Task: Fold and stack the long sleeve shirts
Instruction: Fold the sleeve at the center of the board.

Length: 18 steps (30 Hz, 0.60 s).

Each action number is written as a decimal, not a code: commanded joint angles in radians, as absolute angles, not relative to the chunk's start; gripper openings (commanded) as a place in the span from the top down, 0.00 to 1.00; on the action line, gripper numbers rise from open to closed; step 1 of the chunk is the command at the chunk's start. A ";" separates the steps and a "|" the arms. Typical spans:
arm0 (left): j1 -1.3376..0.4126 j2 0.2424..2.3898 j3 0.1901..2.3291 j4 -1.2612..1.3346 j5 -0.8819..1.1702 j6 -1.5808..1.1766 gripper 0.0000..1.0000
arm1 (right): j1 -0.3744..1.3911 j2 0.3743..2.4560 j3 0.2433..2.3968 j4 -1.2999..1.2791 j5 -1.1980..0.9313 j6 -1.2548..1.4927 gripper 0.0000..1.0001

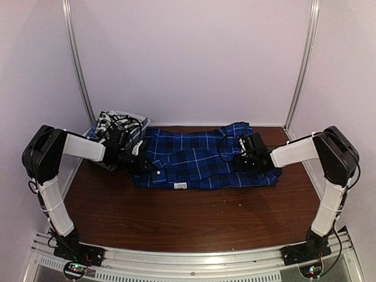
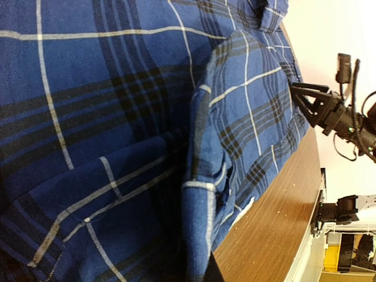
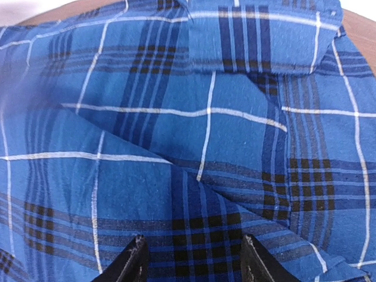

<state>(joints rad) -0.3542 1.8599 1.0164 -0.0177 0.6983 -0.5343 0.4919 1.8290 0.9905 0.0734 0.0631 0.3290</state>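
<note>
The blue shirt point(image 1: 200, 161) lies flat on the bench point(image 1: 194, 217), a little beyond its middle. Its long axis runs straight from nine o'clock to three o'clock, with the white label on the near edge.

Each arm has one end. The left hand point(image 1: 144, 164) is at the nine o'clock end, closed tight. A raised ridge of cloth runs up into it in its own camera, so I take it to be pinching the shirt there. The right hand point(image 3: 194, 264) is over the three o'clock end, its fingers point(image 3: 136, 261) half apart above the plaid and gripping nothing.

Any fold, I'd judge, has to go along that axis, the left end carried toward three o'clock.

The checked shirt point(image 1: 114, 124) sits in the basket point(image 1: 140, 116) at ten o'clock, nearest the left arm.
</note>
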 commanded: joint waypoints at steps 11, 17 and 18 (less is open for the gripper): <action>-0.343 1.848 1.058 -0.059 0.662 -0.530 0.95 | 0.474 1.919 0.985 0.069 0.138 0.297 0.46; -0.341 1.873 1.090 -0.106 0.557 -0.492 0.82 | 0.475 1.882 0.974 0.060 0.140 0.294 0.44; -0.341 1.874 1.097 -0.117 0.537 -0.481 0.80 | 0.474 1.865 0.971 0.058 0.139 0.295 0.44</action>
